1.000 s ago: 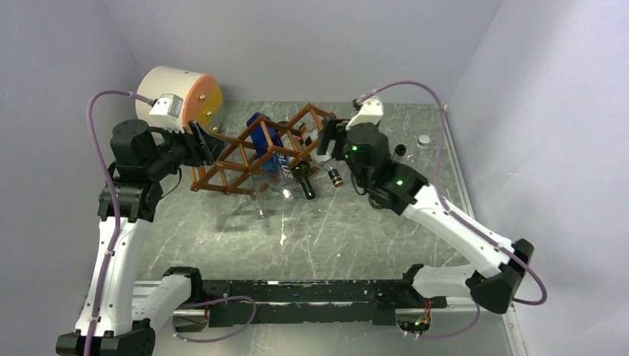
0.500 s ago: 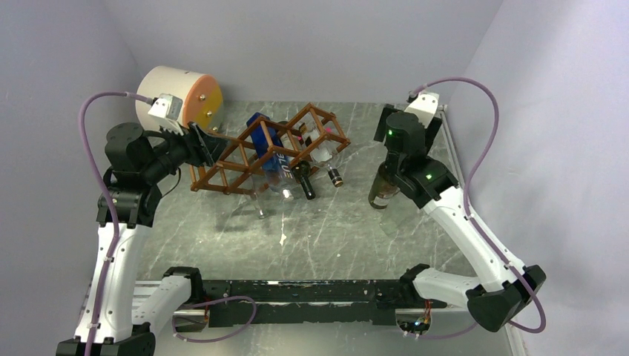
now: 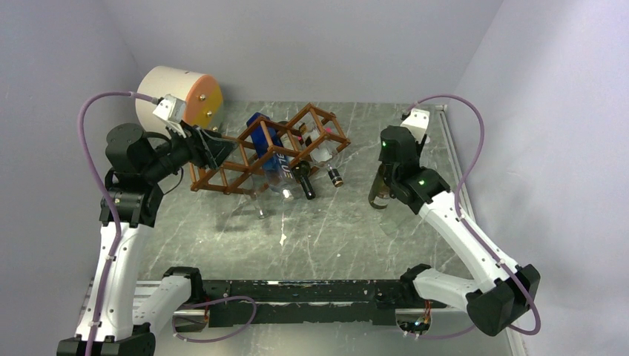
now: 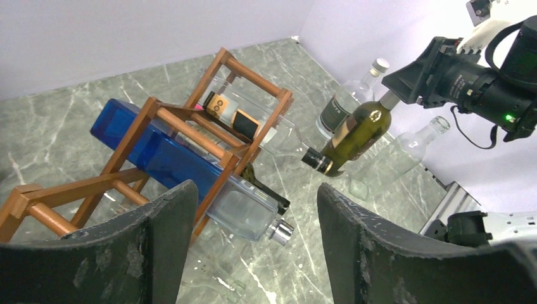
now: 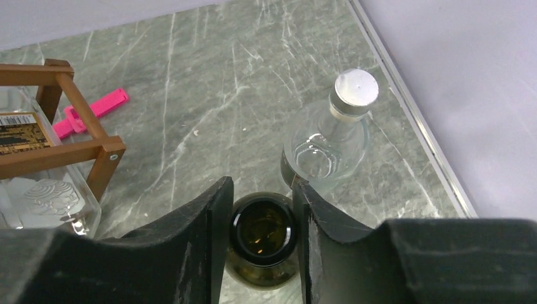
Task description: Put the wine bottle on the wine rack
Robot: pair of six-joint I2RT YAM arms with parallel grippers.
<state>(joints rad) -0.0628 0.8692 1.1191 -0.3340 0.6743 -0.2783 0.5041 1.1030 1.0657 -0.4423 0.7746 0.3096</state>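
Observation:
The wine bottle [image 3: 381, 191] is dark green with a label and stands about upright at the right of the table. It also shows in the left wrist view [image 4: 358, 129]. My right gripper [image 3: 387, 165] is closing on its neck from the side. In the right wrist view the two fingers [image 5: 263, 190] close in on the rim of its open mouth [image 5: 263, 229]. The reddish-brown wine rack [image 3: 256, 156] lies left of centre, with bottles in its cells [image 4: 190, 130]. My left gripper [image 3: 216, 152] hovers open at the rack's left end, nothing between its fingers [image 4: 253, 215].
A blue bottle [image 4: 158, 152] and a dark bottle [image 3: 303, 179] lie in the rack. A cream-and-orange drum [image 3: 178, 96] stands back left. A clear bottle with a white cap [image 5: 335, 130] stands right beside the wine bottle, a second clear bottle [image 4: 411, 144] near it. A pink clip [image 5: 92, 111] lies behind the rack.
My right arm has swung from the rack to the right side and is closing on the wine bottle's neck. My left gripper's fingers have spread apart near the rack's left end.

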